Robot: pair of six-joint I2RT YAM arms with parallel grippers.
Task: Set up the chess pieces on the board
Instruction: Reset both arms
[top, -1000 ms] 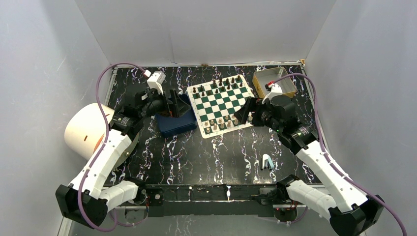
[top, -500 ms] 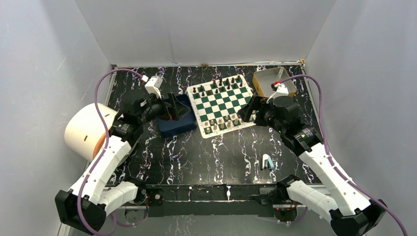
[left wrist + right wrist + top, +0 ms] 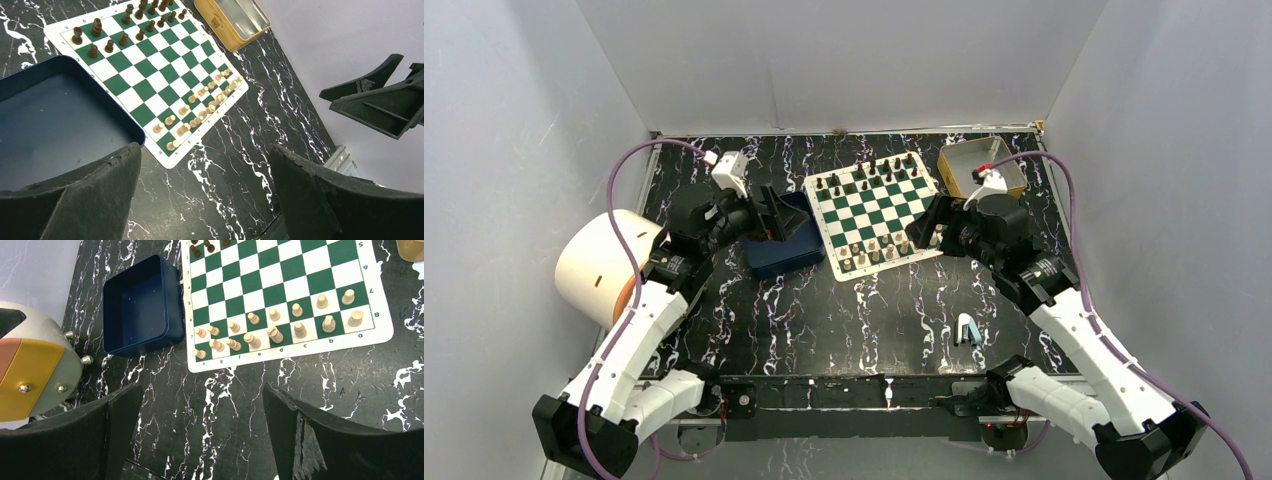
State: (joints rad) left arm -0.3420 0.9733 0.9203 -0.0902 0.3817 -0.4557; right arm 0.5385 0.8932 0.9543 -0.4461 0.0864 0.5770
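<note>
Black marbled tabletop [image 3: 844, 320], grey walls all round. The board [image 3: 874, 205] sat toward the back, with the chess pieces [image 3: 275, 332] lined up along its near and far rows. The left end effector [image 3: 776, 218] hung by the tray [image 3: 769, 255] and the right end effector [image 3: 927, 225] by the board's near-right corner. Both were wide open and empty.

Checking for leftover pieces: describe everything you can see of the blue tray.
The blue tray is a dark blue rectangular box with rounded corners and low walls, open-topped and empty apart from a few pale specks. It sits flat on the table, beside the left edge of the board; whether they touch is unclear.
</note>
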